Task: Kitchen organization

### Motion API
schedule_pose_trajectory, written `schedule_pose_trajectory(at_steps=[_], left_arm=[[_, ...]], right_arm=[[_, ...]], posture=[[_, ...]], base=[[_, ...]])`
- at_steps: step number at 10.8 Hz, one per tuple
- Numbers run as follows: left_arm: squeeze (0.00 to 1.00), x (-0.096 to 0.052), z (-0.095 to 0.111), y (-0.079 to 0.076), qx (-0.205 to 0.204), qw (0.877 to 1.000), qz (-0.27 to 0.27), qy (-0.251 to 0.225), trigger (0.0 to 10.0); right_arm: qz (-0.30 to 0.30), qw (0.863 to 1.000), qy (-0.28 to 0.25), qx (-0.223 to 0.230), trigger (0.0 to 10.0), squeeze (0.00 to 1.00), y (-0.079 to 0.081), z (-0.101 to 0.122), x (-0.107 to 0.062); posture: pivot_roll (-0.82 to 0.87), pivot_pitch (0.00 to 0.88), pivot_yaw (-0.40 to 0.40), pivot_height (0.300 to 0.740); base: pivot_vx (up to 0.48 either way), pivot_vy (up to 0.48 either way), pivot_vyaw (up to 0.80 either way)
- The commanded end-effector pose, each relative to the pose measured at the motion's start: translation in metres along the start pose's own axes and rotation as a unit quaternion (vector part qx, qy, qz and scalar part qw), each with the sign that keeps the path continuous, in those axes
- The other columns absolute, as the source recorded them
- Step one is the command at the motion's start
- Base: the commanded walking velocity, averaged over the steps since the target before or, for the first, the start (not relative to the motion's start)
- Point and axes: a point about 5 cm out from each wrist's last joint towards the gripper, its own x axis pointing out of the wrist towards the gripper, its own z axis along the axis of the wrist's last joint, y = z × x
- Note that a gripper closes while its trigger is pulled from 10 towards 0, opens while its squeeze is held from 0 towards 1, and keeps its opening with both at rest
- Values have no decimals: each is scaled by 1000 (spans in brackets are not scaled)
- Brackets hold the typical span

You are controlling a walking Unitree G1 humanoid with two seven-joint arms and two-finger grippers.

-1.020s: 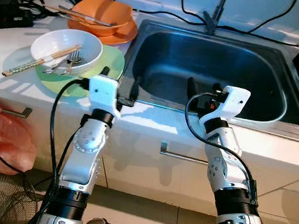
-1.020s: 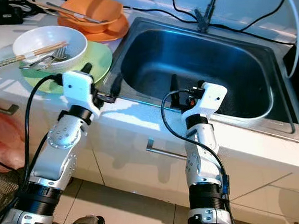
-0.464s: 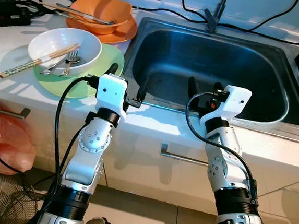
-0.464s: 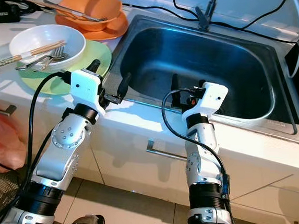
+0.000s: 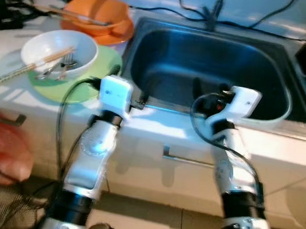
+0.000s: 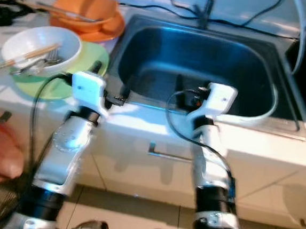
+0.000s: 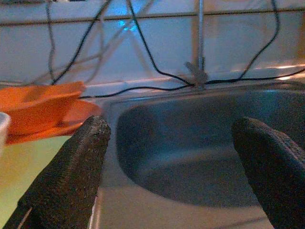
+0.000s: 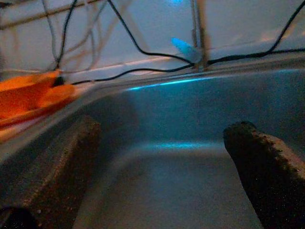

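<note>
— Where's the left claw [image 5: 129, 87] just now?

— Over the near-left corner of the deep stainless-steel sink [image 5: 210, 71], its two black fingers [image 7: 71, 176] spread wide with nothing between them. One finger tip sits near the edge of the round pale green plate [image 5: 99, 83], the other over the sink's front rim.

— And the right claw [image 5: 208, 92]?

— Poised above the sink's front rim, pointing into the basin, fingers [image 8: 267, 167] parted and empty too. The wrist view looks straight into the bare steel bowl toward the back wall.

— What's around them?

— Left of the sink, on the white tabletop [image 5: 9, 43], a white round bowl [image 5: 59, 53] rests on the green plate, with a pair of wooden chopsticks [image 5: 31, 66] propped across it and a metal fork [image 5: 66, 64] inside. Behind that, an orange bowl [image 5: 100, 13] sits on an orange plate [image 5: 117, 35], more utensils laid across it. Black cables [image 5: 172, 12] trail along the back of the tabletop.

— Any writing or labels?

— None I can read; the head views are blurred. Low at the left there's a reddish plastic bag [image 5: 0, 149] in front of the white cabinet, and a metal drawer handle [image 5: 186, 159] below the sink.
</note>
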Motion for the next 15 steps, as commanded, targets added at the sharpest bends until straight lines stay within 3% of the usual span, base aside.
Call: schedule_pose_trajectory(at_steps=[1,4,7,10,13,14,15], left_arm=[[0,0,-1,6,9,1000,8,5,10000],[0,-1,-1,6,10,1000,10,7,10000],[0,-2,-2,3,27,1000,0,5,10000],[0,-4,0,-11,24,998,-57,1,10000],[0,-4,0,-13,22,998,-65,2,10000],[0,-4,4,-14,24,997,-67,-6,10000],[0,1,20,-11,38,997,-48,-44,10000]], right_arm=[[-3,1000,8,8,10000,0,2,-5,-2],[-13,1000,12,6,10000,0,0,-6,-2],[-20,1000,15,5,10000,0,-1,-7,-2],[-27,999,18,7,10000,0,-3,-9,-2],[-30,999,18,8,10000,0,-4,-10,-2],[-31,999,18,8,10000,0,-4,-10,-2],[-31,999,18,9,10000,0,-4,-10,-2]], posture=[[90,137,-59,740],[91,138,-60,740],[92,140,-59,740],[94,140,-59,740],[95,140,-58,740],[96,140,-58,740],[97,139,-60,740]], base=[[0,480,0],[0,480,0],[0,0,0],[0,0,0],[0,0,0],[0,0,0],[0,0,0]])
